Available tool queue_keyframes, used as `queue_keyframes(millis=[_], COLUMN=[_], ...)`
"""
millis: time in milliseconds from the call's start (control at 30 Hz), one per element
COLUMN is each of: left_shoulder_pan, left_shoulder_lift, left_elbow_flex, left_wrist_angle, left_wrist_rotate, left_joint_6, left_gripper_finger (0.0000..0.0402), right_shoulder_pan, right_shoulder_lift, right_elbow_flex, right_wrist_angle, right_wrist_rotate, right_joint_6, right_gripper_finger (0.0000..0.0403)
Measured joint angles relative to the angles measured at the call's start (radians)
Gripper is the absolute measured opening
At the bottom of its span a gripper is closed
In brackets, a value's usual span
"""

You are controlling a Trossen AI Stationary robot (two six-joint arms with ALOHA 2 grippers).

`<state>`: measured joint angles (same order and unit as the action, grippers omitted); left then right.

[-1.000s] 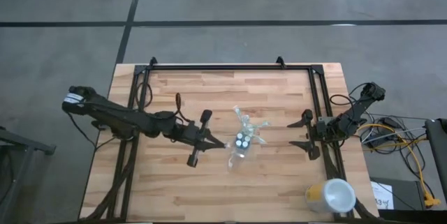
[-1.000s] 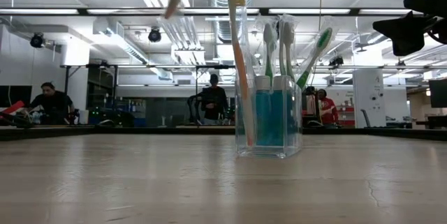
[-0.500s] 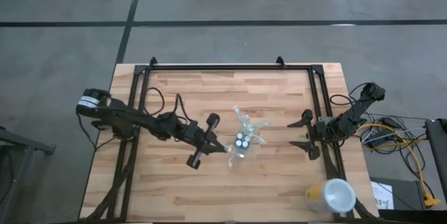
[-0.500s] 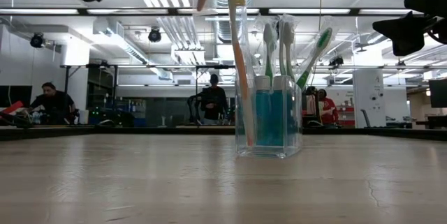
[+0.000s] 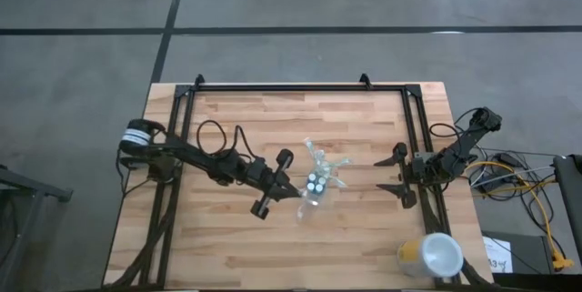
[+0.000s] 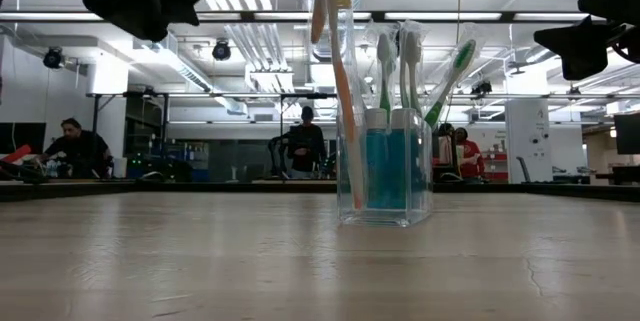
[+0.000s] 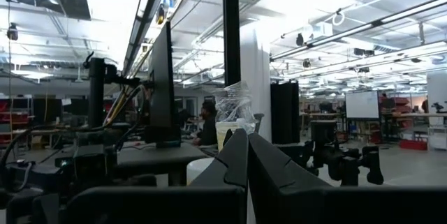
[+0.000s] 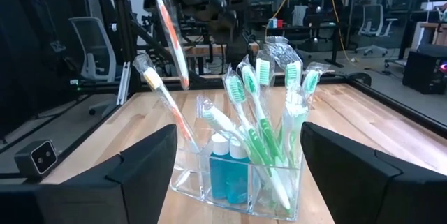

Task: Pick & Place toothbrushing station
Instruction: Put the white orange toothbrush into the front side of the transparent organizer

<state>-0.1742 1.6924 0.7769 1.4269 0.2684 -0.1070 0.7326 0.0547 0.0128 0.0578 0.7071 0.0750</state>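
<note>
Since a second ago the left arm has stretched farther along the table toward the middle, and the left gripper [image 5: 293, 189] has closed in on the clear plastic cup [image 5: 312, 196]; in the low view the orange toothbrush [image 6: 318, 6] it carries has slid rightward and now hangs just beside the cup's near wall. The right arm has not moved.

The cup stands near the centre of the wooden table [image 5: 364, 237], a clear, square-sided holder. Inside it stand small tubes [image 8: 225, 175] with blue bodies and white round caps [image 5: 315, 183], and a cluster of white-and-green toothbrushes [image 8: 260, 123] leaning outward in clear wrappers. Another orange-handled brush [image 8: 167, 112] already leans in the cup at its edge.

The left arm reaches high and nearly straight across the table, its gripper pointing at the cup. Its fingers [image 7: 234, 158] are pressed narrow, tips all but touching, pinching the wrapped orange toothbrush, which hangs tilted in the air above the cup's rim.

The right gripper [image 5: 397, 174] waits at the table's right edge, well apart from the cup, its fingers [image 8: 147, 165] spread wide on either side of its view of the cup. A yellow cup with a white top [image 5: 435, 256] sits near the table's front right corner.
</note>
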Motion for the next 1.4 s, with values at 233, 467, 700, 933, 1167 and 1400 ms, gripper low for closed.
queue_keyframes(millis=[233,467,700,933,1167,1400], left_shoulder_pan=[0.022,0.035,0.035,0.035,0.037,0.039], left_shoulder_lift=[0.037,0.070,0.131,0.177,0.217,0.261], left_elbow_flex=[0.000,0.005,0.074,0.104,0.104,0.103], left_wrist_angle=[0.065,0.091,0.091,0.073,0.039,0.023], left_wrist_rotate=[0.019,0.028,0.046,0.057,0.056,0.056], left_joint_6=[-0.009,-0.038,-0.051,-0.056,-0.051,-0.058], left_gripper_finger=[0.0001,0.0001,0.0001,0.0001,0.0001,0.0001], right_shoulder_pan=[0.000,0.000,0.000,-0.001,-0.001,0.000], right_shoulder_lift=[0.000,0.000,0.000,0.001,0.000,0.002], right_elbow_flex=[0.000,0.000,0.000,0.000,0.000,0.000], right_wrist_angle=[0.000,0.000,0.000,0.000,0.000,0.000], right_wrist_rotate=[0.000,0.000,0.000,0.000,0.000,0.000], right_joint_6=[-0.002,-0.004,0.000,-0.003,-0.004,0.001], right_gripper_finger=[0.0305,0.0310,0.0301,0.0298,0.0308,0.0309])
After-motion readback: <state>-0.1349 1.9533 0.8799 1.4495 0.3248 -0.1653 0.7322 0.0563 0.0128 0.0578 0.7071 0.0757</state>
